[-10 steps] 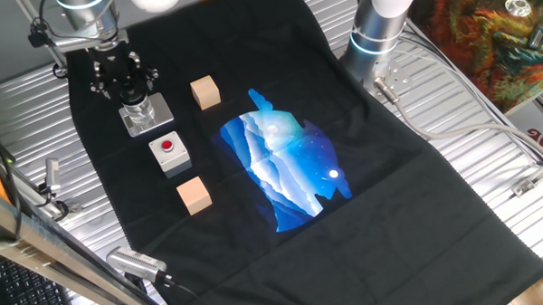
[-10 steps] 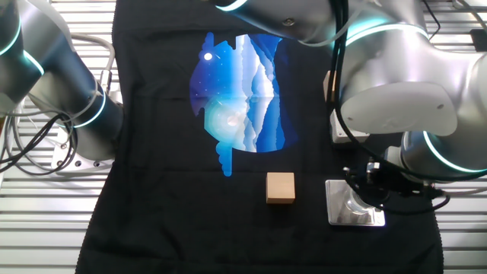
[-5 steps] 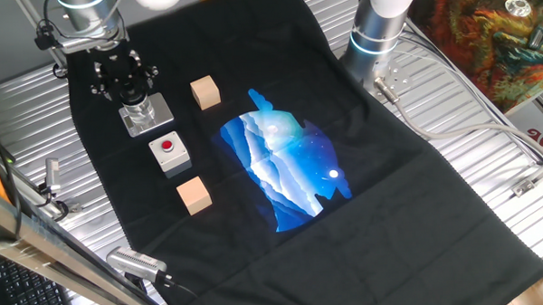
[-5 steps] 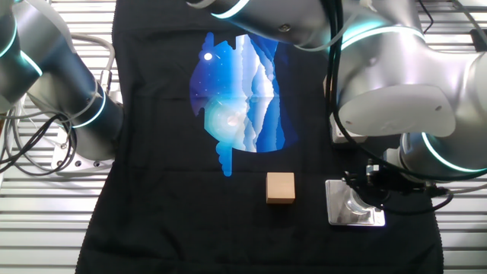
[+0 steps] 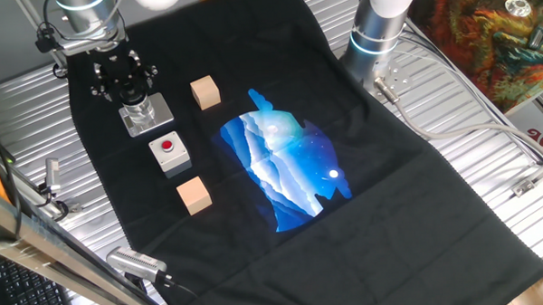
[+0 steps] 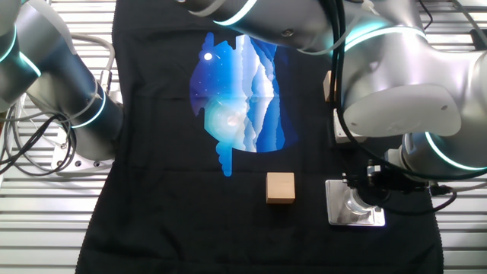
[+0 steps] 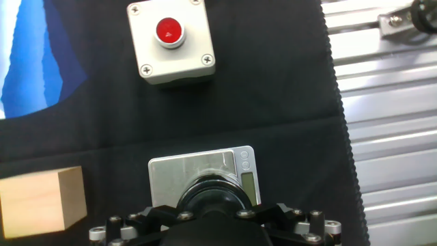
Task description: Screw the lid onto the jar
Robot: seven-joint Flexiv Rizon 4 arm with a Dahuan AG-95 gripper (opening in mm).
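Observation:
The jar (image 5: 141,112) stands upright on its grey square base plate (image 5: 157,117) at the back left of the black cloth. My gripper (image 5: 132,96) points straight down at the jar's top. In the hand view the round black lid (image 7: 213,198) sits between my fingers over the base plate (image 7: 194,171) and covers the jar's mouth. My gripper (image 7: 214,208) is shut on the lid. In the other fixed view the jar (image 6: 354,203) shows just under my gripper (image 6: 367,189), with the lid hidden by the fingers.
A grey box with a red button (image 5: 169,151) sits just in front of the jar. One wooden cube (image 5: 205,91) lies to the jar's right and another (image 5: 193,193) nearer the front. The cloth carries a blue print (image 5: 286,170). Ribbed metal table (image 5: 489,163) surrounds the cloth.
My gripper stays on the jar's top. In the other fixed view the arm links above it have shifted a little, and the hand has turned slightly.

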